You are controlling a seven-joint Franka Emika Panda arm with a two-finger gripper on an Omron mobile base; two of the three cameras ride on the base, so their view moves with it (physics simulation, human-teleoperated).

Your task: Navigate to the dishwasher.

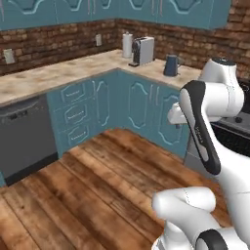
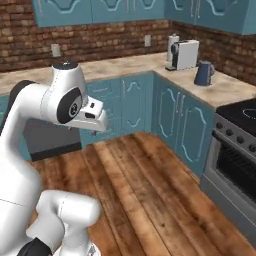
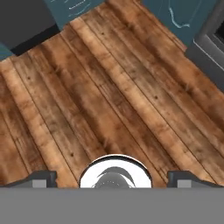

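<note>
You have the dishwasher [image 1: 24, 139] at far left under the tabletop [image 1: 44, 78] — well apart from the pincer [image 3: 112, 177], whose tips stand spread, released, over the floor [image 3: 109, 100].

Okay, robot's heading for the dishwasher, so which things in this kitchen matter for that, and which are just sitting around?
Matters for the job:
dishwasher
wooden floor to drive across

Just sitting around:
coffee machine
kettle
paper towel roll
stove
</note>
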